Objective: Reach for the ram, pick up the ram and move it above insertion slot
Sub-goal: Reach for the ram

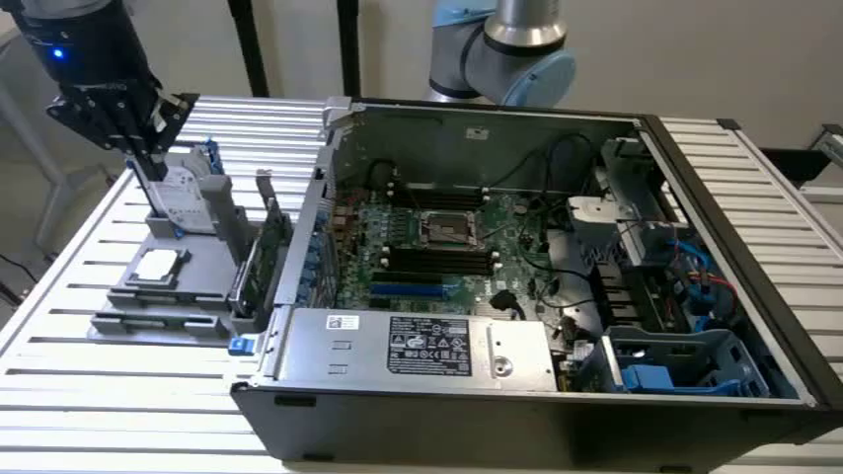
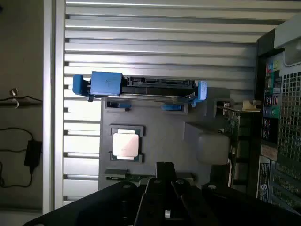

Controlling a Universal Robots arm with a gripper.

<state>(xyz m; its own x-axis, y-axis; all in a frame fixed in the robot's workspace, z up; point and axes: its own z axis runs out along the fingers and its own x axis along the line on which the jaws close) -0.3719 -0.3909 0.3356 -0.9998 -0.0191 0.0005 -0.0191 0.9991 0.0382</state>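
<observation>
Robot arm (image 1: 507, 44): cut off by the frame edge at 12 o'clock of the exterior view.
Hard drive (image 1: 191, 202): upper corner toward 10 o'clock is covered by the gripper (image 1: 153, 170).
Ram (image 2: 120, 176): only a thin green sliver is seen beside the gripper body; chips cannot be told.
Expansion card (image 1: 272, 252): seen edge-on; its face is hidden.
Power supply label (image 1: 428, 348): print too small to be read.
Computer case (image 1: 435, 420): corner clipped at 4 o'clock.

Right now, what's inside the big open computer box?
A green circuit board, black cables, a silver power box and a blue bracket. Whatever lies under the power box is covered.
</observation>
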